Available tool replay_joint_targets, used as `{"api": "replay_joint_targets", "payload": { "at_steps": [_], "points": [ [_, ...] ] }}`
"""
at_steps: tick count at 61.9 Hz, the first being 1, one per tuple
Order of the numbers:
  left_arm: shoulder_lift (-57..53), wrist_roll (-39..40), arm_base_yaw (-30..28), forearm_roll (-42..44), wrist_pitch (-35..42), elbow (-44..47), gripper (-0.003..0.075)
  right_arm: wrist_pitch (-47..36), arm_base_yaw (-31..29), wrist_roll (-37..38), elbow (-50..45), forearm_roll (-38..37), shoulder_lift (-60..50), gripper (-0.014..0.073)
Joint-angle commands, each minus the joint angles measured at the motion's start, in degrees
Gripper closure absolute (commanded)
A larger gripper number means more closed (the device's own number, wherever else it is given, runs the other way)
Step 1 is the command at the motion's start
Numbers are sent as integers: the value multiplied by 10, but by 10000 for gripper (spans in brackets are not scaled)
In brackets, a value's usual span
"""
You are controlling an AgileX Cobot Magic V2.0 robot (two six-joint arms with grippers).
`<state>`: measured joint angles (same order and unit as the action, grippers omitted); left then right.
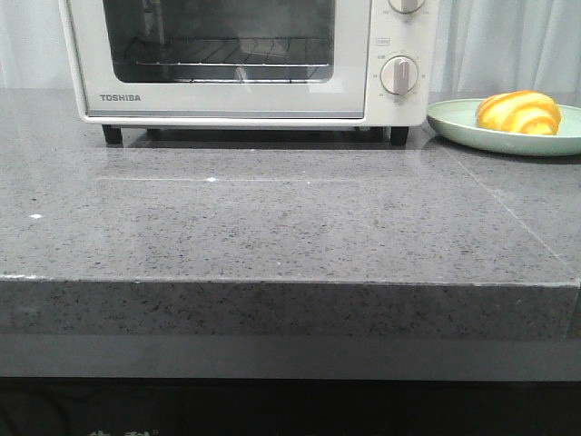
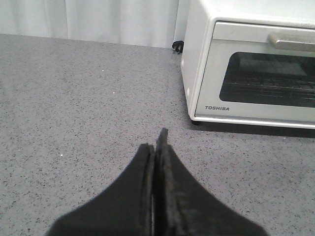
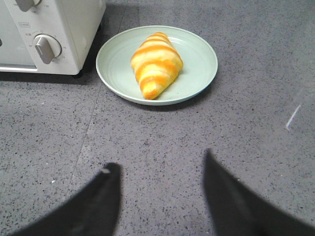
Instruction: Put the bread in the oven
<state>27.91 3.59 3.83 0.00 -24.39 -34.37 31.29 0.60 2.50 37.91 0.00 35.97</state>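
The bread (image 1: 518, 112), a glossy yellow roll with orange stripes, lies on a pale green plate (image 1: 454, 123) at the back right, next to the oven. It also shows in the right wrist view (image 3: 156, 64) on the plate (image 3: 197, 54). The cream-white Toshiba oven (image 1: 227, 100) stands at the back with its glass door closed; it also shows in the left wrist view (image 2: 256, 73). My left gripper (image 2: 156, 142) is shut and empty over the counter, short of the oven's front left corner. My right gripper (image 3: 160, 164) is open and empty, a little short of the plate. Neither gripper shows in the front view.
The grey speckled counter (image 1: 272, 227) has its front edge near me. The oven's round knobs (image 1: 399, 74) face the front right; two also show in the right wrist view (image 3: 47, 47). A white curtain (image 2: 98, 19) hangs behind the counter.
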Motion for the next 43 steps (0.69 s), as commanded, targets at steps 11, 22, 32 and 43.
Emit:
{"api": "replay_joint_targets", "payload": {
  "at_steps": [11,22,32,43],
  "points": [
    [20,0,25,0,47,-28,738,-33,-2,-5,20,-5,4,-10],
    [75,0,96,0,89,-57,738,-32,-2,-5,20,-4,4,-10],
    [147,0,164,0,156,-88,738,-32,-2,-5,20,-4,4,-10],
    [250,0,233,0,233,-139,738,-32,-2,-5,20,-4,4,-10]
  ]
}}
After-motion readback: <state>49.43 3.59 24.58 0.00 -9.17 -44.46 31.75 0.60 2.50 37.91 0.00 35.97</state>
